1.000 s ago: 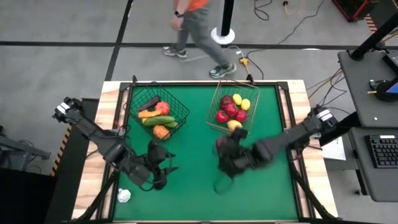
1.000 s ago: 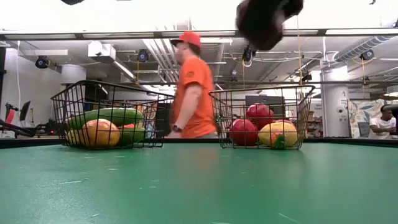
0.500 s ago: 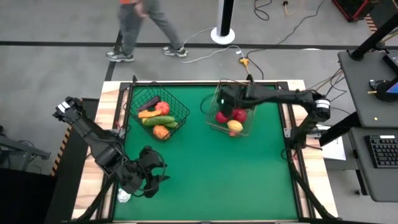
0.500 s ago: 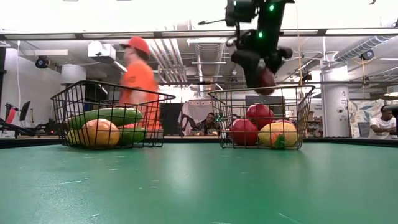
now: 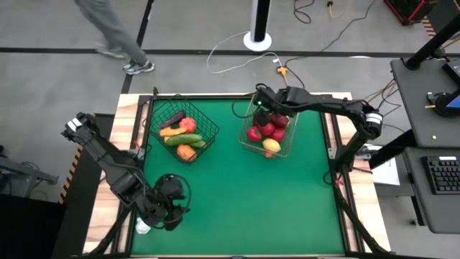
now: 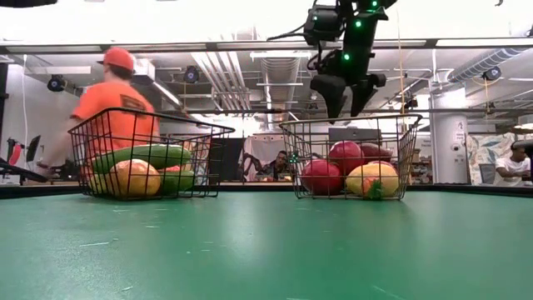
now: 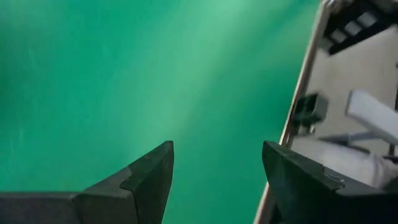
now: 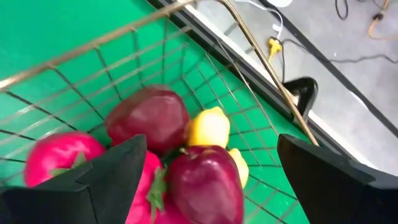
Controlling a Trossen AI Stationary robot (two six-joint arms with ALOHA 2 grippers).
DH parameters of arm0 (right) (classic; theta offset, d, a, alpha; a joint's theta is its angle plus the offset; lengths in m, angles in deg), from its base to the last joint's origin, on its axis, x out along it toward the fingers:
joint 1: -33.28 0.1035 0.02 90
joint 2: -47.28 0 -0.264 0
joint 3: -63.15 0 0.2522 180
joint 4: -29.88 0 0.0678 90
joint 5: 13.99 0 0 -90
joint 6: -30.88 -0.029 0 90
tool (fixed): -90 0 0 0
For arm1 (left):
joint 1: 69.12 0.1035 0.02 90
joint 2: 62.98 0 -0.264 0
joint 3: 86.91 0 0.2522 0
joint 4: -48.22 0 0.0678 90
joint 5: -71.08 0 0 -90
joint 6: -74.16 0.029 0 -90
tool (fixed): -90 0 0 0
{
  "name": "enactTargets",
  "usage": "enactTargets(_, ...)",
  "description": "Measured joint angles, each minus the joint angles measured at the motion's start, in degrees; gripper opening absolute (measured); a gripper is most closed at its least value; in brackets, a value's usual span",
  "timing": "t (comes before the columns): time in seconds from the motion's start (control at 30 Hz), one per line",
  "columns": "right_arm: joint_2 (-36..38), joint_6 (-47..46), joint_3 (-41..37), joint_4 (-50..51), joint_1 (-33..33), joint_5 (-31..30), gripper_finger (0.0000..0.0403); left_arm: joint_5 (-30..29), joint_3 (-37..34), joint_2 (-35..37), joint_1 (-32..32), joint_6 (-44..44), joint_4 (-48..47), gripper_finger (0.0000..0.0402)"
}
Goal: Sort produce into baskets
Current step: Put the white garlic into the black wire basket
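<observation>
With your right gripper (image 6: 343, 93) hanging spread and empty just above the pale basket (image 5: 248, 146), the drop is made, so lift straight up until the fingers clear the rim before you swing back over the table (image 5: 237, 194); any sideways move now could catch the wire. From the wrist, the dark red fruit (image 8: 205, 183) lies right under the jaws, beside another dark red one (image 8: 148, 117), a yellow one (image 8: 209, 127) and a pink-red one (image 8: 59, 158), all resting inside the mesh. That basket sits near the far edge, right of centre, and I count about six pieces in it, though they overlap and the count is loose. The dark basket (image 5: 208, 122) stands near the far edge towards the left, holding roughly five: a green cucumber (image 5: 184, 139), orange, red and smaller bits I cannot separate. Your left gripper (image 7: 214, 180) waits low near the near left corner, jaws part open with nothing between them. One white piece (image 5: 144, 226) sits on the green mat just beside it, the only loose produce I can find. Two baskets, two arms.
</observation>
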State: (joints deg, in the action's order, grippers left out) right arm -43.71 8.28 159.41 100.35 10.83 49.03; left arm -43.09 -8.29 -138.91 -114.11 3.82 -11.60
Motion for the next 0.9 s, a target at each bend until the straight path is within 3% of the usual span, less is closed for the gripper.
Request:
enactTargets(0.2,0.2,1.2,0.0,-2.6,2.5,0.0,0.0354,13.6,0.0,-2.6,-0.4,-15.1,-6.2,0.0228)
enactTargets(0.37,0.2,2.8,0.0,-3.6,4.2,0.0,0.0354,24.0,0.3,-6.3,-1.1,-21.3,-6.5,0.0228)
enactTargets(0.5,0.8,3.2,0.0,-3.5,5.4,0.0,0.0354,28.4,3.2,-9.4,-1.6,-22.6,-9.6,0.0228)
enactTargets(0.73,2.8,3.2,0.0,-3.5,8.6,0.0,0.0354,33.0,13.7,-16.6,-4.4,-26.1,-26.5,0.0228)
enactTargets(0.9,4.0,2.6,0.0,-3.5,11.2,0.0,0.0354,35.8,16.9,-20.5,-6.0,-29.3,-28.8,0.0227)
